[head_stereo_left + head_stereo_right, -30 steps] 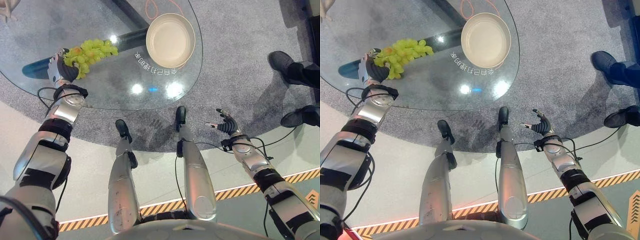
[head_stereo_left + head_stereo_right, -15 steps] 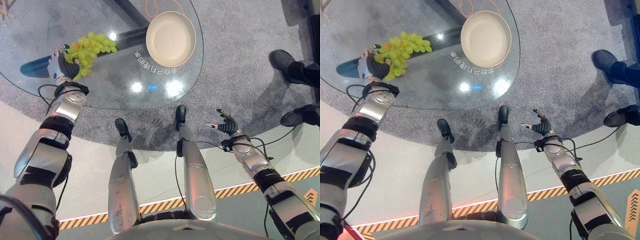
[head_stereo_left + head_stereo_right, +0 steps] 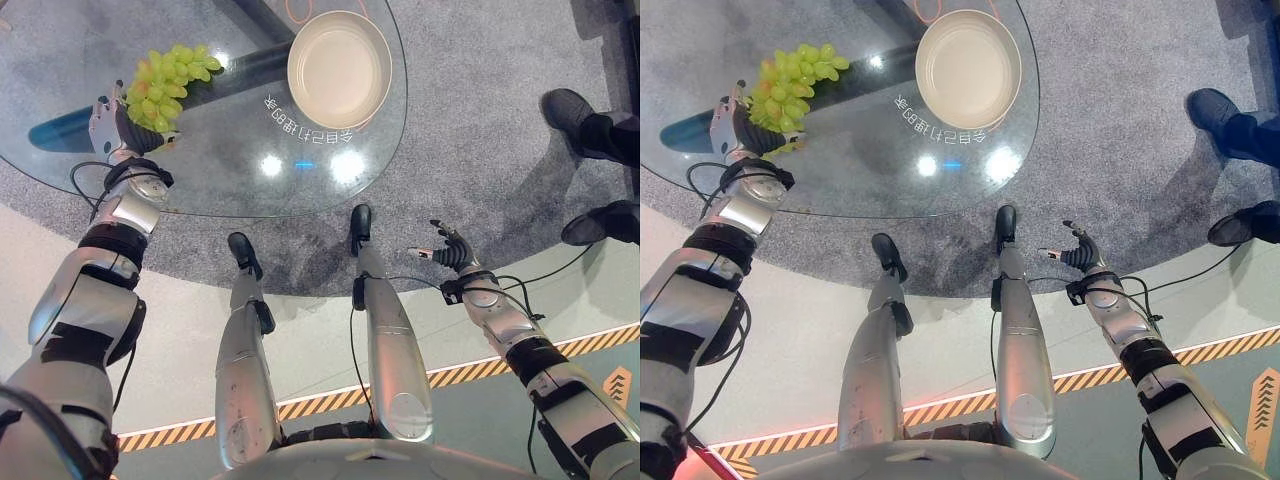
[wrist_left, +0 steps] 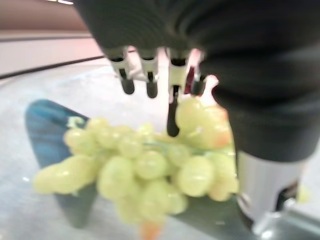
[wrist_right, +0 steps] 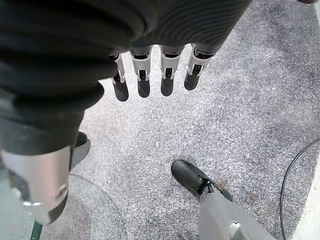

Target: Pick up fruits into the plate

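One bunch: green grapes (image 3: 163,82), at the left side of the glass table (image 3: 200,170), well apart from the plate.
Left hand (image 3: 112,128): at the near end of the bunch, fingers opening to let go of the grapes; in the left wrist view the dark-tipped fingers (image 4: 173,112) reach down into the fruit, with the bunch spreading out past them.
Plate (image 3: 340,68): cream, round, with nothing in it, standing on the far right part of the table top.
Right hand (image 3: 447,251): low at the robot's right side over the grey carpet (image 3: 480,150), off the table, fingers loosely spread and grasping nothing.
Writing: a line of white characters (image 3: 310,120) on the glass just in front of the plate, upside down from here and too small to read.
Person: dark shoes (image 3: 570,110) and trouser legs at the right edge, on the carpet.
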